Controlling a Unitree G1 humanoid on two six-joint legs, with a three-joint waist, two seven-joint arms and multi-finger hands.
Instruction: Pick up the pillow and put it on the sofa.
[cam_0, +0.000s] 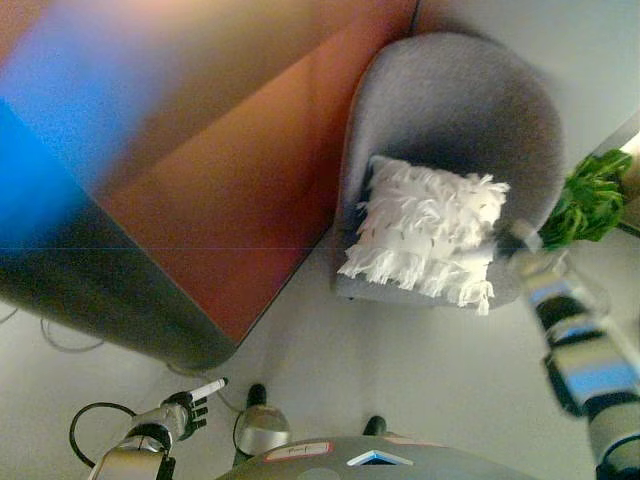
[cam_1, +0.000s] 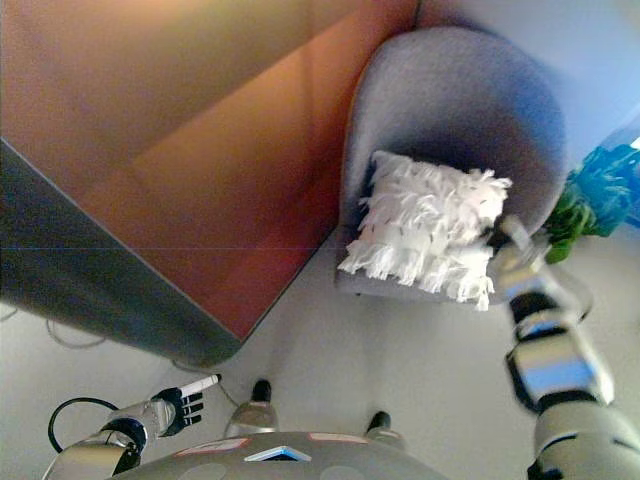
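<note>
A white shaggy pillow (cam_0: 428, 232) lies on the seat of a grey round-backed armchair (cam_0: 450, 100), leaning against its back. My right arm reaches up from the lower right, and my right hand (cam_0: 522, 240) is at the pillow's right edge, blurred. I cannot tell whether it touches the pillow. The hand also shows in the right eye view (cam_1: 508, 248). My left hand (cam_0: 193, 405) hangs low at the lower left above the floor, fingers straight and empty.
A large orange-brown piece of furniture with a dark grey side (cam_0: 230, 200) fills the left, close against the armchair. A green plant (cam_0: 590, 200) stands right of the armchair. Pale floor (cam_0: 400, 370) lies in front of it.
</note>
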